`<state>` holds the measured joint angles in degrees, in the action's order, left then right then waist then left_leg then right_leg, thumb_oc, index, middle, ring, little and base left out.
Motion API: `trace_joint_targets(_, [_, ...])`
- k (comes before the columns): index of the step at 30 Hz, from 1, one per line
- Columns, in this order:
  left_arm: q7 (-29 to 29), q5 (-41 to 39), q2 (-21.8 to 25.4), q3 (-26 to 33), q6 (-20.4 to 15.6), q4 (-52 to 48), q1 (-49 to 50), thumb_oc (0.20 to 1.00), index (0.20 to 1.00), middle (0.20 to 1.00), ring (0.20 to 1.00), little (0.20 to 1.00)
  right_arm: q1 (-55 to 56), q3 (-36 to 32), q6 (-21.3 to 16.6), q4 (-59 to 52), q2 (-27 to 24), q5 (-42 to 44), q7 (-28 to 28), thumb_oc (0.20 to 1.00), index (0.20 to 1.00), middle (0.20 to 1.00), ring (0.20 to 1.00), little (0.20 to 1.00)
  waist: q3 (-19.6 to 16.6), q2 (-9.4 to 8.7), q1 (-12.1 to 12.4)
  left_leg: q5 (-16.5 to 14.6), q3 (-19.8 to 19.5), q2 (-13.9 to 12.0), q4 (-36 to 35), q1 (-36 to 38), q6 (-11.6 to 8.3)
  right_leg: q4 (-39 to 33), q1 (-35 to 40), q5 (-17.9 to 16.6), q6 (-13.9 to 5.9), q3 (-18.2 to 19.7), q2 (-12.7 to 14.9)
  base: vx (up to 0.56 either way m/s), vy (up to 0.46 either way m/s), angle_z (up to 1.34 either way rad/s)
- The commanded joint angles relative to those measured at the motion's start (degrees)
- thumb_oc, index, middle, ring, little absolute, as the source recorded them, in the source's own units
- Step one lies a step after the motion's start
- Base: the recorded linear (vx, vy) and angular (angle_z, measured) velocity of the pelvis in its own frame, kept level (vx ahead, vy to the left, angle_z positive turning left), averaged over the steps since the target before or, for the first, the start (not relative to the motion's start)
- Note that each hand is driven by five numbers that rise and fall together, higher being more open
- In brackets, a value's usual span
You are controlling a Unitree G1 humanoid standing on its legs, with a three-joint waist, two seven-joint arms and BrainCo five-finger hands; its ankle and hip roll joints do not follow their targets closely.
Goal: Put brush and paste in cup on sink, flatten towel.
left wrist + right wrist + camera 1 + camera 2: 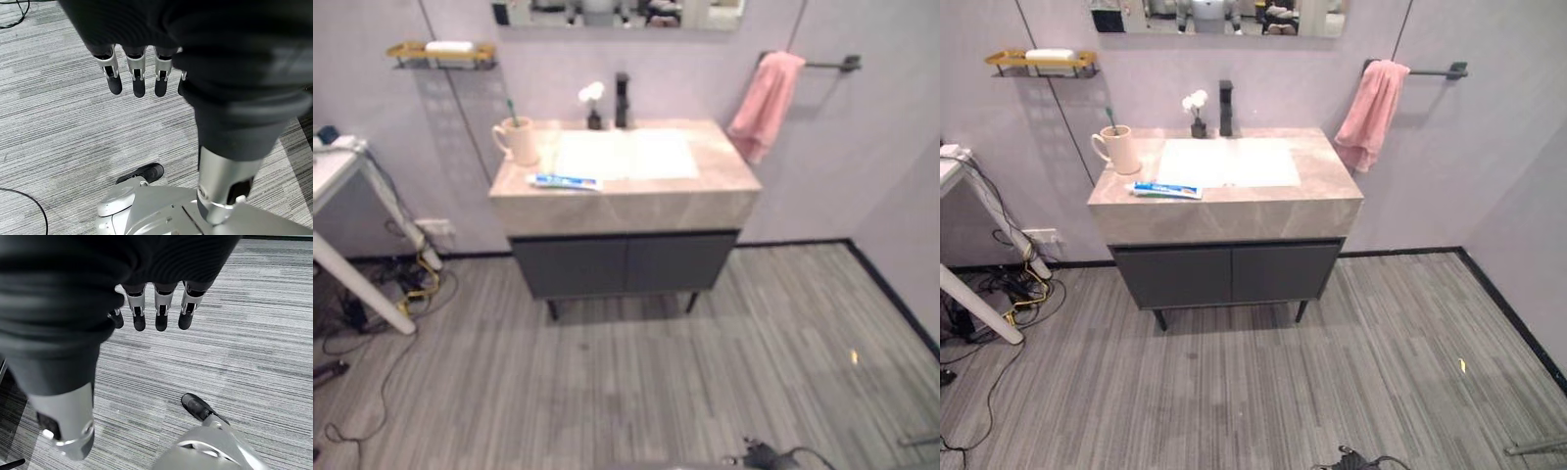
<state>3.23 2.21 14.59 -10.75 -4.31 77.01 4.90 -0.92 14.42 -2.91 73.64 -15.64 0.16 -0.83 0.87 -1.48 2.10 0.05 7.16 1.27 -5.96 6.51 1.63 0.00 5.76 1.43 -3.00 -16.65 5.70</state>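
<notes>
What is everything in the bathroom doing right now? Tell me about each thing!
Toothbrush: standing upright in the cup.
Cup: upright on the counter, left of the basin.
Toothpaste: lying flat near the counter's front edge, outside the cup.
Towel: hanging bunched from the wall bar, not flattened.
Cabinet doors: closed.
Left hand: open, empty, over the floor.
Right hand: open, empty, over the floor.

Sink counter (1327,191): cup (1121,149), paste (1166,190), vase (1198,125)

Brush (1110,119) mostly hidden inside cup (1119,149); mirror (1219,17) cut off by top edge.
</notes>
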Motion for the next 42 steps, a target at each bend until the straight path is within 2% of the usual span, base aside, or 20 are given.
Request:
trace_joint_targets(1, [1.3,1.9,-0.4,-2.3,-0.8,1.4,-2.5,1.0,1.0,1.0,1.0,1.0,-2.2,-0.6,-0.8,3.1,0.8,3.4,-0.9,1.0,1.0,1.0,1.0,1.0,1.7,-0.63,0.4,-4.9,-2.2,2.7,1.3,1.2,4.17,11.5,-5.6,-1.2,-4.07,0.8,4.0,-0.05,0.107,-0.02])
trace_joint_targets(3, [0.9,2.0,-0.4,-2.9,-0.7,1.1,-2.8,1.0,1.0,1.0,1.0,1.0,-1.4,0.0,-0.7,3.4,0.8,2.7,-0.7,1.0,1.0,1.0,1.0,1.0,3.1,-0.86,-0.1,-5.4,-2.8,3.4,2.6,1.3,5.12,20.3,-9.1,-2.8,-4.15,2.1,5.2,-0.05,0.116,0.0])
trace_joint_targets(4, [0.9,2.0,-0.4,-2.9,-0.7,1.1,-2.8,1.0,1.0,1.0,1.0,1.0,-1.4,0.0,-0.7,3.4,0.8,2.7,-0.7,1.0,1.0,1.0,1.0,1.0,3.0,-0.86,-0.1,-5.4,-2.8,3.4,2.6,1.2,5.12,20.3,-9.2,-2.8,-4.13,2.2,5.2,-0.07,0.136,0.14])
trace_joint_targets(5, [0.5,1.3,-0.1,-2.8,-0.5,1.1,-2.8,1.0,1.0,1.0,1.0,1.0,-1.3,1.1,-0.7,2.4,0.6,1.8,-0.5,1.0,1.0,1.0,1.0,1.0,5.0,-1.07,-0.7,-5.8,-3.0,4.1,3.8,1.4,6.0,29.0,-13.4,-6.1,-4.2,4.5,5.8,-0.06,0.125,0.19])
trace_joint_targets(7, [-0.1,0.0,-0.1,-2.2,-0.4,1.0,-2.7,1.0,1.0,1.0,1.0,1.0,-1.3,2.0,-1.0,0.5,0.4,1.5,-0.4,1.0,1.0,1.0,1.0,1.0,6.0,-1.03,-0.5,-6.5,-2.5,4.0,4.8,1.5,6.29,31.8,-16.7,-5.7,-4.06,5.1,5.6,-0.02,0.096,0.0])
trace_joint_targets(10, [-1.1,0.3,-0.2,-2.3,-0.3,3.0,-2.6,1.0,1.0,1.0,1.0,1.0,-1.5,3.2,-1.2,-2.2,0.1,1.3,0.1,1.0,1.0,1.0,1.0,1.0,6.8,-1.06,-0.5,-7.0,-2.0,3.6,5.1,1.7,6.08,24.8,-19.0,-6.0,-4.16,5.5,3.9,0.07,0.008,-0.17])
trace_joint_targets(11, [-1.4,0.7,-0.4,-2.6,-0.4,3.7,-2.8,1.0,1.0,1.0,1.0,1.0,-1.8,3.3,-1.2,-2.6,0.0,1.1,0.2,1.0,1.0,1.0,1.0,1.0,6.9,-0.87,-0.5,-7.5,-1.7,3.2,5.0,2.1,5.8,18.5,-18.2,-6.7,-4.41,4.4,3.9,0.15,-0.028,-0.16])
trace_joint_targets(13, [-1.5,0.3,-0.4,-2.4,-0.7,3.7,-3.5,1.0,1.0,1.0,1.0,1.0,-2.3,3.4,-1.3,-3.2,0.2,1.0,0.1,1.0,1.0,1.0,1.0,1.0,7.0,-1.19,-0.6,-8.5,-1.9,2.8,5.2,2.3,5.02,6.2,-17.3,-10.2,-5.49,5.8,3.1,0.15,-0.056,-0.11])
trace_joint_targets(16, [-1.1,-0.6,0.1,-1.8,-0.8,3.2,-4.5,1.0,1.0,1.0,1.0,1.0,-3.4,4.2,-0.8,-3.3,0.8,-0.1,0.4,1.0,1.0,1.0,1.0,1.0,7.0,-2.22,-0.1,-10.2,-2.0,2.4,6.0,3.1,4.17,-1.8,-16.5,-13.9,-7.1,6.5,3.3,0.28,-0.092,0.01])
trace_joint_targets(18, [-1.2,-0.5,0.1,-1.8,-0.7,3.1,-4.5,1.0,1.0,1.0,1.0,1.0,-3.3,4.4,-0.8,-3.2,0.8,-0.4,0.5,1.0,1.0,1.0,1.0,1.0,6.6,-2.41,-0.1,-10.9,-2.2,1.9,5.8,4.1,3.55,-3.4,-15.3,-12.6,-6.95,6.1,2.9,0.39,-0.131,0.07])
trace_joint_targets(19, [-1.0,0.6,0.0,-2.9,-0.6,2.9,-4.8,1.0,1.0,1.0,1.0,1.0,-3.1,5.3,-0.7,-2.7,0.4,-1.3,0.9,1.0,1.0,1.0,1.0,1.0,5.3,-2.71,-0.5,-12.2,-3.3,0.8,6.8,5.2,2.98,-2.6,-14.7,-11.6,-5.96,8.9,1.4,0.48,-0.179,0.13])
trace_joint_targets(22, [-0.5,3.2,-0.4,-5.5,0.0,2.1,-5.5,1.0,1.0,1.0,1.0,1.0,-4.0,5.9,-0.5,-1.5,-0.6,-2.0,0.7,1.0,1.0,1.0,1.0,1.0,3.9,-2.38,-1.1,-11.8,-4.9,-1.5,8.1,6.8,1.78,0.0,-14.3,-9.1,-4.65,9.0,-1.5,0.5,-0.208,0.29])
trace_joint_targets(26, [-0.5,0.9,0.4,-5.3,-0.3,-0.9,-5.5,1.0,1.0,1.0,1.0,1.0,-5.1,4.6,-0.7,-1.0,-2.8,-1.0,-0.1,1.0,1.0,1.0,1.0,1.0,2.5,-1.26,-1.9,-8.1,-5.9,-4.3,12.0,5.6,-0.37,0.7,-13.0,-6.5,-3.1,6.9,-3.9,0.35,-0.157,0.35])
trace_joint_targets(30, [0.2,0.7,1.5,-5.0,-0.2,-0.5,-6.6,1.0,1.0,1.0,1.0,1.0,-5.7,4.8,-1.0,-0.5,-3.3,-0.1,-0.5,1.0,1.0,1.0,1.0,1.0,2.4,-1.43,-1.8,-5.3,-5.9,-6.0,17.5,3.9,-2.07,0.9,-11.7,-4.0,-1.23,6.5,-6.0,0.32,-0.167,0.06])
trace_joint_targets(34, [1.1,2.0,4.0,-4.8,0.2,-0.2,-8.6,1.0,1.0,1.0,1.0,1.0,-4.7,5.6,-1.1,-0.1,-3.1,-0.9,-0.8,1.0,1.0,1.0,1.0,1.0,4.5,-3.15,-1.4,3.5,-5.8,-8.9,37.5,-7.2,-3.22,0.1,-8.1,-1.7,2.73,5.8,-8.0,0.17,-0.193,-0.02])
trace_joint_targets(36, [1.9,1.6,5.3,-3.9,0.2,-0.2,-9.7,1.0,1.0,1.0,1.0,1.0,-5.2,6.2,-1.0,0.1,-3.3,-1.0,-0.9,1.0,1.0,1.0,1.0,1.0,6.5,-4.11,-0.6,2.8,-6.4,-8.4,43.7,-12.4,-2.14,0.0,-7.6,-1.5,3.52,5.7,-8.2,0.05,-0.133,0.18])
trace_joint_targets(39, [2.3,-0.5,6.4,-1.3,0.5,0.9,-9.9,1.0,1.0,1.0,1.0,1.0,-5.1,6.6,-0.6,1.1,-3.4,-2.1,-0.7,1.0,1.0,1.0,1.0,1.0,6.8,-5.36,-0.5,-3.1,-4.0,-6.0,37.8,-16.8,-1.16,-0.3,-7.6,-0.9,2.54,3.7,-6.3,0.11,0.015,0.03])
trace_joint_targets(40, [2.3,-0.5,6.4,-1.3,0.5,0.9,-9.9,1.0,1.0,1.0,1.0,1.0,-5.1,6.6,-0.6,1.1,-3.4,-2.1,-0.7,1.0,1.0,1.0,1.0,1.0,6.8,-5.47,-0.5,-3.0,-3.9,-5.9,37.5,-16.6,-1.1,-0.3,-7.5,-0.8,2.47,3.7,-6.2,0.11,0.074,-0.08])
trace_joint_targets(41, [2.0,-2.0,6.5,0.1,0.5,1.4,-9.7,1.0,1.0,1.0,1.0,1.0,-4.7,6.2,-0.5,1.4,-3.5,-2.2,-0.7,1.0,1.0,1.0,1.0,1.0,6.7,-5.84,-0.6,-5.5,-1.6,-5.3,32.4,-17.1,-0.77,-0.6,-7.2,-0.8,1.83,3.0,-5.3,0.2,0.146,0.03])
trace_joint_targets(42, [1.6,-3.0,6.7,0.8,0.3,2.2,-9.4,1.0,1.0,1.0,1.0,1.0,-4.5,5.8,-0.4,2.0,-3.6,-2.4,-0.8,1.0,1.0,1.0,1.0,1.0,6.2,-5.92,-0.5,-5.9,-0.7,-4.8,18.9,-16.4,-1.13,-1.1,-6.4,-0.1,0.78,2.6,-4.4,0.21,0.192,0.06])
